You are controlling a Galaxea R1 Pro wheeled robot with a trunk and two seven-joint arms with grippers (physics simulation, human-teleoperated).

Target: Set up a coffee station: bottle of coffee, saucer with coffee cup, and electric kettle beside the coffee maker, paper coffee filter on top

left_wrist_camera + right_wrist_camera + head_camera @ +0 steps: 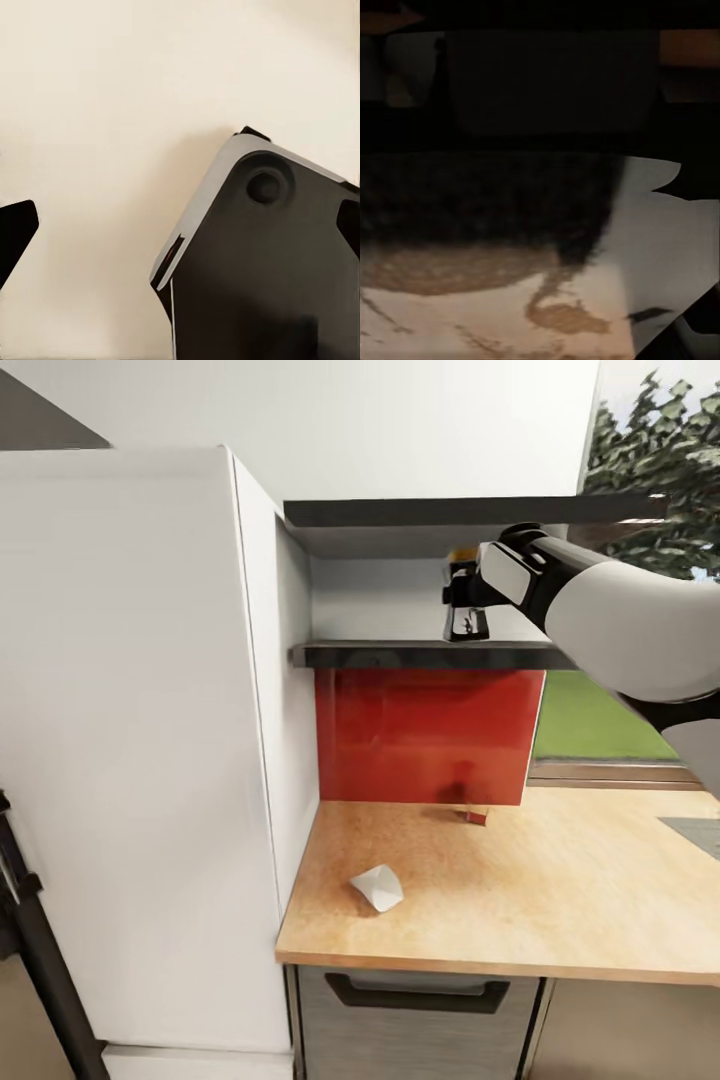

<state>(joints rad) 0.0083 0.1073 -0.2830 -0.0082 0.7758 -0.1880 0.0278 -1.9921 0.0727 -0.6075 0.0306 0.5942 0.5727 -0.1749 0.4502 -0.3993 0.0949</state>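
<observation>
On the lower board of the kitchen shelf (pixel 400 654) stands the bottle of coffee (pixel 460 555); its yellow cap shows above my right gripper (pixel 467 610). That gripper reaches in from the right and sits around the bottle. The right wrist view is very close to the bottle's dark and beige label (pixel 510 225), and the fingers' spacing is unclear. The paper coffee filter (pixel 378 887) lies on the countertop (pixel 560 900) near its left end. My left gripper (pixel 184 225) hangs open and empty over the floor beside the robot's base (pixel 262 277). The coffee maker, saucer, coffee cup and electric kettle are out of view.
A tall white cabinet (pixel 130 740) stands left of the counter. A red backsplash (pixel 430 735) is below the shelf, with a small red object (pixel 475 815) at its foot. A grey inset (pixel 695 830) lies at the counter's right edge. A drawer handle (pixel 415 995) is below.
</observation>
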